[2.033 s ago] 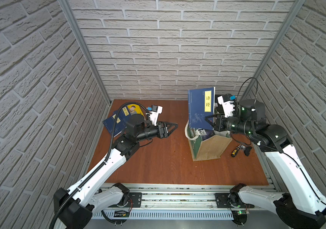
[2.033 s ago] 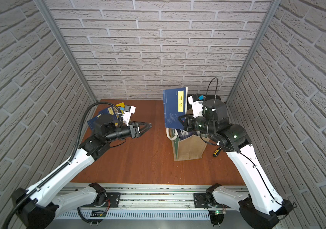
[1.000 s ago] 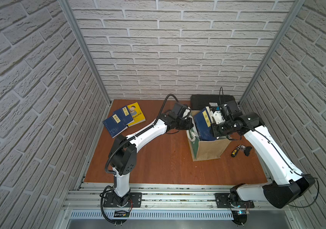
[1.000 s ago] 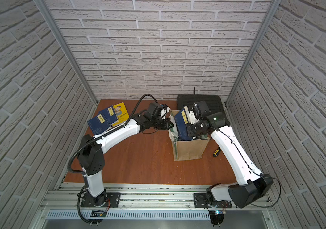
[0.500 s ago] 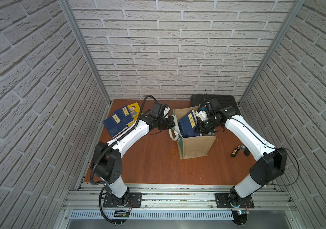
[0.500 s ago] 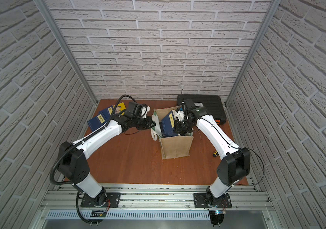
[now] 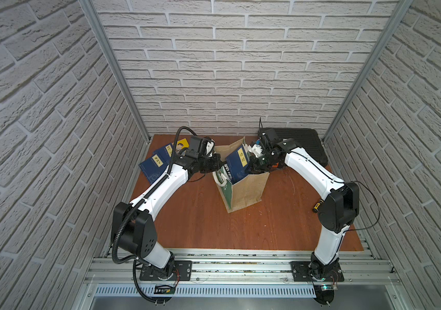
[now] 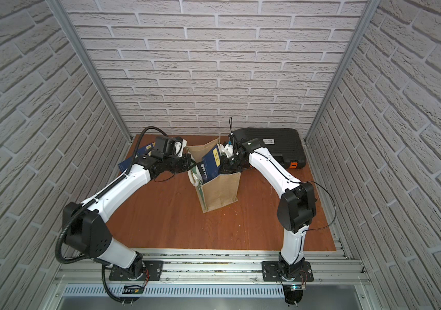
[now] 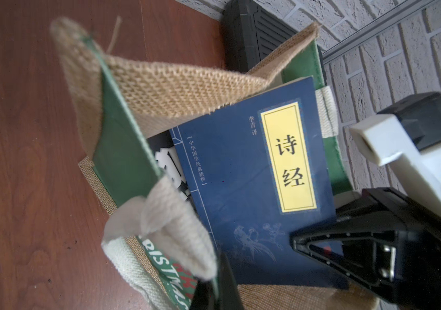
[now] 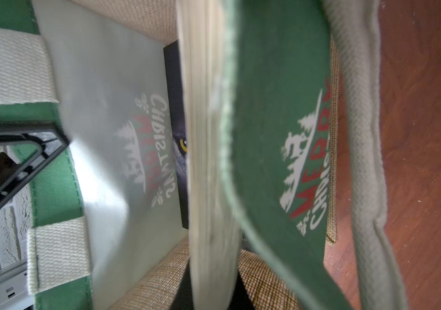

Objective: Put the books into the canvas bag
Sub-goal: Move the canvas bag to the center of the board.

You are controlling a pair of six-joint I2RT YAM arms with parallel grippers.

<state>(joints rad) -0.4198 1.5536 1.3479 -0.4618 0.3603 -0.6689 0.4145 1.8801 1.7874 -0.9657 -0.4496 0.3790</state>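
Note:
The canvas bag (image 7: 243,188) (image 8: 220,189) stands open mid-table. My left gripper (image 7: 219,168) (image 8: 191,166) (image 9: 215,292) is shut on the bag's green lettered panel (image 9: 122,150), beside a white handle (image 9: 160,228). My right gripper (image 7: 251,167) (image 8: 223,165) (image 10: 211,295) is shut on a navy book with a yellow label (image 7: 238,163) (image 8: 212,163) (image 9: 254,188), which leans partly inside the bag. The book's page edge (image 10: 208,161) shows between the bag panels. A dark book (image 10: 180,142) lies deeper in the bag. More books (image 7: 157,161) (image 8: 133,158), including a yellow one (image 7: 180,145), lie at the back left.
A black plastic case (image 7: 305,145) (image 8: 273,145) sits at the back right, behind the right arm. A small yellow and black object (image 7: 316,205) lies near the right arm's elbow. Brick walls close in three sides.
The left gripper reached over and shut on the bag's rim. The right gripper lowered the navy book into the bag. Bag and both grippers have shifted left across the table.

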